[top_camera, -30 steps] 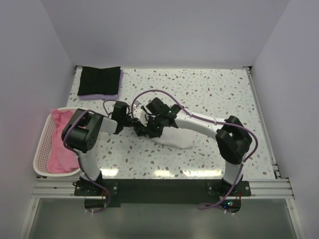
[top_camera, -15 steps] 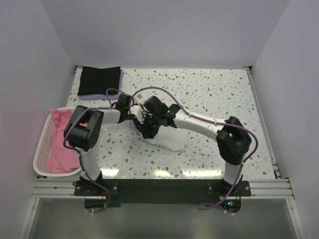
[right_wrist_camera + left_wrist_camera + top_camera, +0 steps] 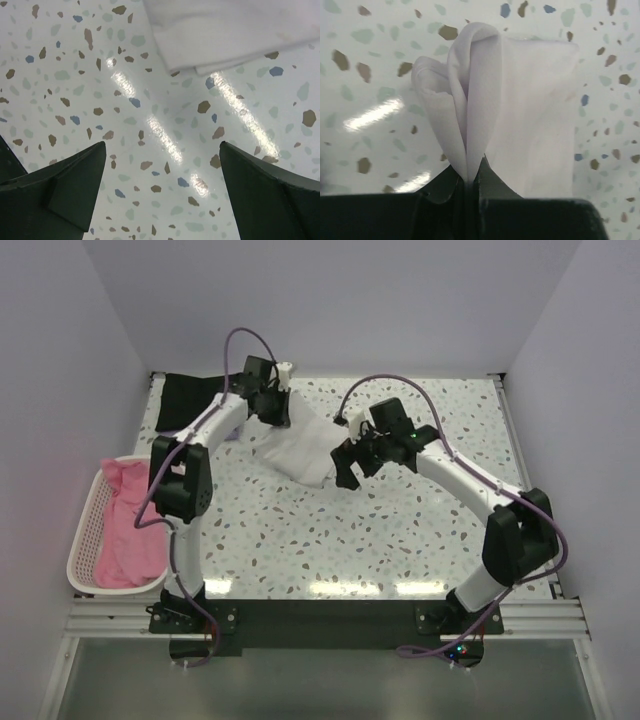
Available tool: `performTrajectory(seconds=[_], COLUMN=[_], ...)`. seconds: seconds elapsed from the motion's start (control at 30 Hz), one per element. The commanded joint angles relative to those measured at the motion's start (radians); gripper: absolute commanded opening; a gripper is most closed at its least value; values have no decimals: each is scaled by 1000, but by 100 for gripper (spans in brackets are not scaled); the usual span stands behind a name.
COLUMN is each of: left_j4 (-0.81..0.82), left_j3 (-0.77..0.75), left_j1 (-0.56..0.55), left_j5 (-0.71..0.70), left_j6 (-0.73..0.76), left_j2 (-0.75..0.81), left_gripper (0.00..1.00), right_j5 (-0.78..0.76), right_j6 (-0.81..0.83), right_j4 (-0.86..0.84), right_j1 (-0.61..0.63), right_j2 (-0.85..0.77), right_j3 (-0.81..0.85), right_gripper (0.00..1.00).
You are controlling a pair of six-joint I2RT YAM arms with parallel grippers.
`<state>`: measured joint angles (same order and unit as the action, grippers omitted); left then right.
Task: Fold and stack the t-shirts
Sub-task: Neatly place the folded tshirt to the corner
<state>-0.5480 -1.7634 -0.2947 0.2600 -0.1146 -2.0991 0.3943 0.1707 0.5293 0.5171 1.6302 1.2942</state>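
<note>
Presently the white t-shirt (image 3: pixel 303 448) is seen as a folded bundle on the speckled table (image 3: pixel 420 540), in the far half, left of centre. Its far left corner is pinched by the left gripper (image 3: pixel 281 412). In the left wrist view the left gripper (image 3: pixel 470 176) is closed tight on a raised fold of the white cloth (image 3: pixel 520 105), with several layers bunched up between the two fingers and the rest of the shirt spread flat beyond them.

The right gripper (image 3: pixel 347 470) is found at the near right edge of the same shirt. In the right wrist view its fingers are spread wide around a point (image 3: pixel 162 146) over bare table, and nothing is held between them. The folded edge of the white t-shirt (image 3: pixel 220 25) is seen just beyond the fingertips, apart from them.

A black t-shirt (image 3: pixel 182 400) is laid at the far left corner of the table, partly hidden by the left arm. Pink t-shirts (image 3: pixel 125 535) are heaped in a pale lattice basket (image 3: pixel 82 540) at the left edge of the table, well apart from both grippers.
</note>
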Motion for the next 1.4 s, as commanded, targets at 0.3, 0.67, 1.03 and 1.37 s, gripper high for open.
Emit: performTrajectory(seconds=[0.3, 0.67, 1.03, 1.37], left_j4=[-64, 56, 37, -27], left_j3=[-334, -335, -301, -338], left_j1=[123, 195, 223, 226], left_j5=[-246, -326, -292, -265], left_j6=[420, 486, 484, 457], left_j2=[-107, -59, 42, 71], left_gripper=[0, 0, 0, 0], right_j5=[-22, -14, -26, -31], right_j6=[1, -22, -23, -20], right_j4=[32, 40, 46, 46], right_j1=[-17, -19, -19, -17], right_j2=[-138, -147, -145, -158], right_j3=[-73, -70, -67, -76], right_gripper=[98, 99, 99, 99])
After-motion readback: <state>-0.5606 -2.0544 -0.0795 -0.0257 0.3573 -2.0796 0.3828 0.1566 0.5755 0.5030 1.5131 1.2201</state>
